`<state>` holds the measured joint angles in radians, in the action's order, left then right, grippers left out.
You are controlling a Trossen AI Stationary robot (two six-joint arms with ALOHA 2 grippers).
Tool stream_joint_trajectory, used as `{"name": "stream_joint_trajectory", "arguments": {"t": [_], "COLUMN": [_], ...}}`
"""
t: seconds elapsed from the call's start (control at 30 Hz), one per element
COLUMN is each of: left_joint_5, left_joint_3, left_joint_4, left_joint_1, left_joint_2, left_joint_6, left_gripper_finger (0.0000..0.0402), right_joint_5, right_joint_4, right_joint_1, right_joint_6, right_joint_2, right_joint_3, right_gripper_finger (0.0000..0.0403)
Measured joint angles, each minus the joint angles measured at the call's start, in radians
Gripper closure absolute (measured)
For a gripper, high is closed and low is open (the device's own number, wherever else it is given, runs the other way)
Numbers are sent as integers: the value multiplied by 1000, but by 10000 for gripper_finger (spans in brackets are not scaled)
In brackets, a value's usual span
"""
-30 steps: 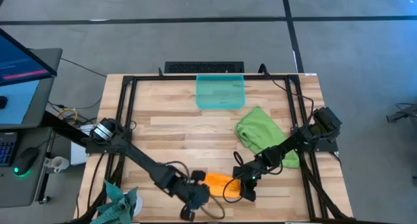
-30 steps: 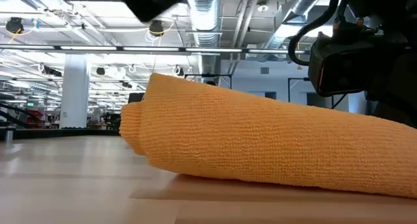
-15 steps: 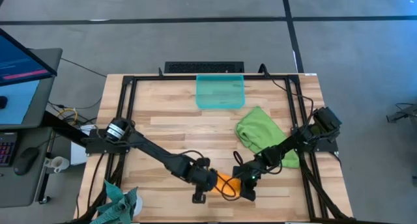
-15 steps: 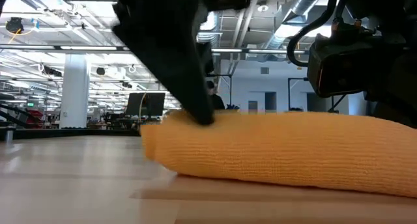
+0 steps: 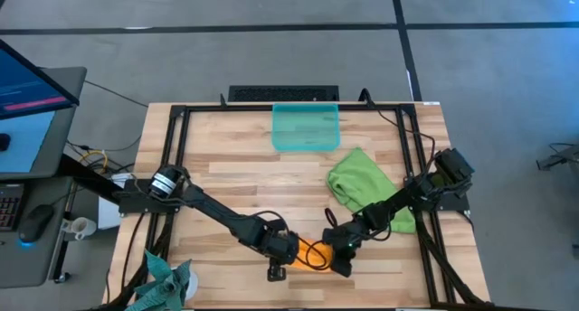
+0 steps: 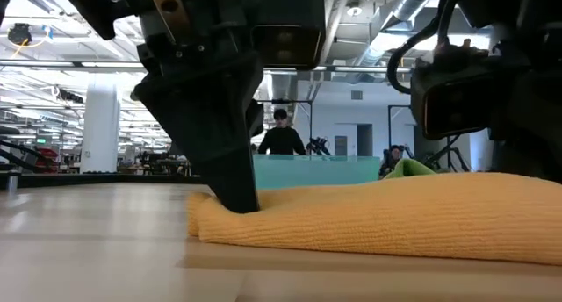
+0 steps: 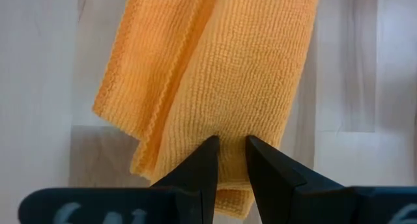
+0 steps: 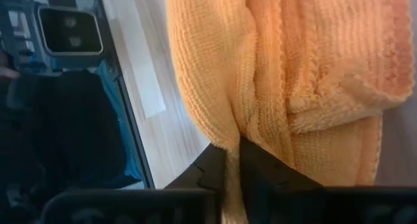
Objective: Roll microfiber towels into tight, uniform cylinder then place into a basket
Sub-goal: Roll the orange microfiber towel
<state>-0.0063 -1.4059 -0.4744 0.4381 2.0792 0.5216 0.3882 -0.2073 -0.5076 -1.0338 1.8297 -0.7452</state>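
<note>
High view: orange towel (image 5: 314, 254) near front edge of table (image 5: 235, 175), mostly covered by both grippers. Left gripper (image 5: 280, 268) at its left end, right gripper (image 5: 341, 263) at its right end. Green towel (image 5: 362, 186) crumpled on right half of table, under right arm. Basket (image 5: 306, 127) at back centre, well apart from both towels. Dark teal-grey cloth (image 5: 163, 279) at front-left corner.

Low view: orange towel (image 6: 386, 216) lying flat, loosely folded, not a tight roll. Left gripper (image 6: 235, 197) pressed down on its end. Basket (image 6: 316, 171) and a bit of green towel (image 6: 411, 168) behind it. Person (image 6: 282, 137) standing far back in room.

Left wrist view: fingertips (image 7: 207, 152) narrowly parted, pinching a fold at end of orange towel (image 7: 221, 74). Grasping the towel.

Right wrist view: fingers (image 8: 215, 162) close together, nipping an edge fold of orange towel (image 8: 287, 68). Grasping too, narrow gap only.
</note>
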Motion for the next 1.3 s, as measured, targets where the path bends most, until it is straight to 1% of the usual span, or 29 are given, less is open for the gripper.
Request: {"name": "stream_joint_trajectory", "arguments": {"t": [0.2, 0.3, 0.37, 0.5, 0.6, 0.7, 0.87, 0.97, 1.03, 1.13, 1.23, 1.3], "left_joint_5": [0, 0, -1, -5, -9, -22, -19, -18, -18, -19, -28, -29], "left_joint_3": [0, 0, 0, 0, 1, 1, 2, 2, 2, 2, 2, 2], "left_joint_4": [-5, -6, -6, -2, 1, 5, 4, 8, 9, 11, 13, 15], "left_joint_1": [0, 0, 0, 0, 0, 0, 0, 0, 0, 0, 0, 0], "left_joint_2": [0, 0, 0, 0, 1, 2, 2, 2, 2, 2, 2, 2], "left_joint_6": [27, 61, 82, 131, 139, 137, 138, 138, 140, 148, 149, 149], "left_gripper_finger": [326, 326, 326, 326, 326, 326, 326, 326, 326, 326, 326, 326], "right_joint_5": [4, 48, 71, 70, 63, 19, -144, -278, -387, -563, -726, -801], "right_joint_4": [-7, -9, -4, 19, 57, 146, 364, 415, 384, 301, 181, 90], "right_joint_1": [0, 12, 10, 13, 13, 9, -21, -60, -100, -165, -220, -247], "right_joint_6": [-8, -20, 16, 44, 70, 91, 134, 141, 160, 198, 239, 276], "right_joint_2": [0, 1, -2, -11, -41, -92, -227, -310, -353, -376, -341, -294], "right_joint_3": [0, 0, 0, -1, 2, 3, 4, 4, 3, 2, 2, 2], "right_gripper_finger": [294, 274, 267, 263, 266, 270, 274, 273, 273, 274, 275, 275]}}
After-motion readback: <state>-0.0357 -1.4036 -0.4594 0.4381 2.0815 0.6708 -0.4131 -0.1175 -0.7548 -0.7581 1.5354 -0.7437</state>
